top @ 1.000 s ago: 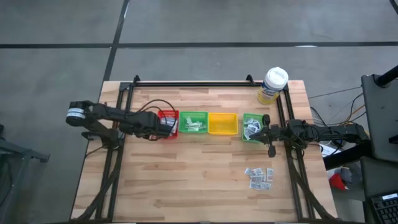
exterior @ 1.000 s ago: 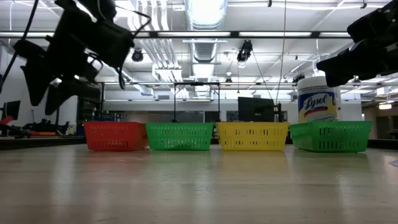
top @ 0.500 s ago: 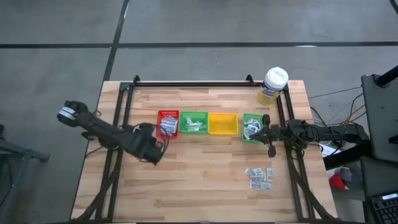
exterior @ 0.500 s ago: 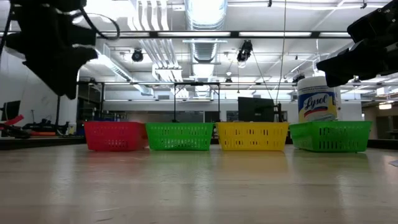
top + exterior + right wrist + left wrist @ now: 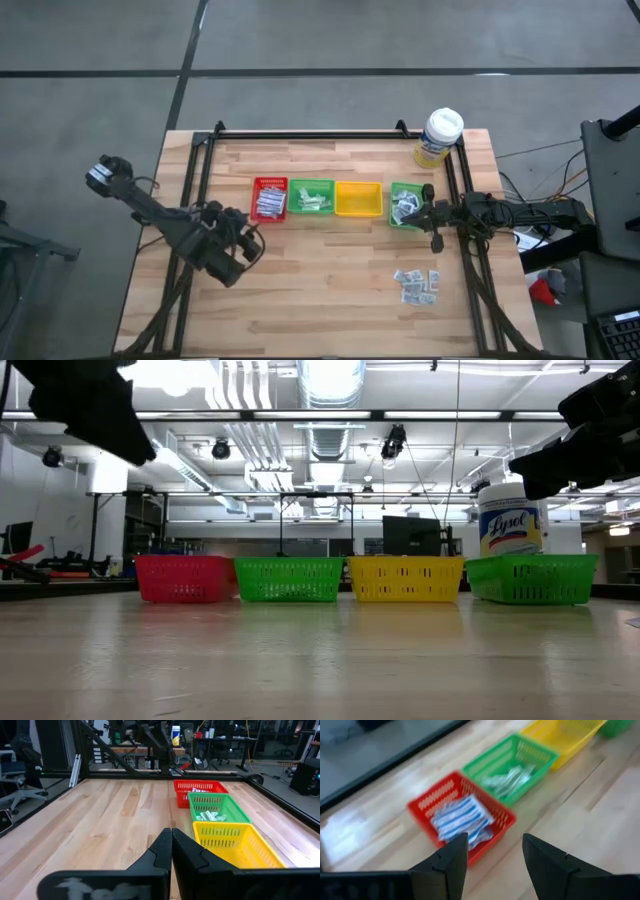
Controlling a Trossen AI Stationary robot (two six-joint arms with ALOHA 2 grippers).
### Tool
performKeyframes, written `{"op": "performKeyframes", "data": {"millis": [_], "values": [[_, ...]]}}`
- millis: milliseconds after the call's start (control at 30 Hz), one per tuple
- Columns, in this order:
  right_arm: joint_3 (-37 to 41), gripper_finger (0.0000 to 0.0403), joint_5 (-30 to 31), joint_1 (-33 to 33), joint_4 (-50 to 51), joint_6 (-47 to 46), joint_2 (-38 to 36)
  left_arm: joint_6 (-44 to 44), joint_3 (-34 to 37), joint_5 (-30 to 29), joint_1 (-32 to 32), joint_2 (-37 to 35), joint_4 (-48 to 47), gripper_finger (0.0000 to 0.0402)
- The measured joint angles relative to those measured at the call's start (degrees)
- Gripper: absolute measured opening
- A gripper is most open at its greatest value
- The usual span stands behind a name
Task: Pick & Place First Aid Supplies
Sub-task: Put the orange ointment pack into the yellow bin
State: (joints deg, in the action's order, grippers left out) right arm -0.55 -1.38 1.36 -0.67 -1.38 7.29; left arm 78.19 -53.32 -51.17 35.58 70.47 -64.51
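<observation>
**One drop done, one loose heap still waiting**

Four trays stand in a row. The left gripper (image 5: 243, 252), fingers partly open and carrying nothing, has pulled back from over the red tray (image 5: 270, 199) to a spot in front of it, so that delivery looks finished. Blue-striped packets (image 5: 462, 817) lie inside the red tray. Well right of it, the loose packets (image 5: 417, 285) remain on the table. The right gripper (image 5: 432, 214) waits pinched together beside the far green tray (image 5: 404, 204).

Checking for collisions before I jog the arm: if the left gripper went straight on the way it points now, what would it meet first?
Most likely the red tray: in the left wrist view it sits just ahead of the open left gripper, holding blue-striped packets. Depth is unclear.
</observation>
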Motion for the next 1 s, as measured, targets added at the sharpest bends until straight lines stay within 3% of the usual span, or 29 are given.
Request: {"op": "performKeyframes", "data": {"millis": [600, 800, 1000], "values": [[0.02, 0.0008, 0.02, 0.01, 0.00, -0.13, -0.02, -12.77, 2.23, -8.90, 0.93, -8.07, 4.80, 0.0188], [0.00, 0.0008, 0.01, 0.01, 0.00, -0.14, -0.02, -20.54, 12.01, -8.82, 0.93, -14.49, 19.15, 0.0188], [0.02, 0.0008, 0.00, -0.01, 0.00, -0.57, -0.02, -33.62, 23.74, -5.89, 0.95, -21.66, 39.43, 0.0188]]}}
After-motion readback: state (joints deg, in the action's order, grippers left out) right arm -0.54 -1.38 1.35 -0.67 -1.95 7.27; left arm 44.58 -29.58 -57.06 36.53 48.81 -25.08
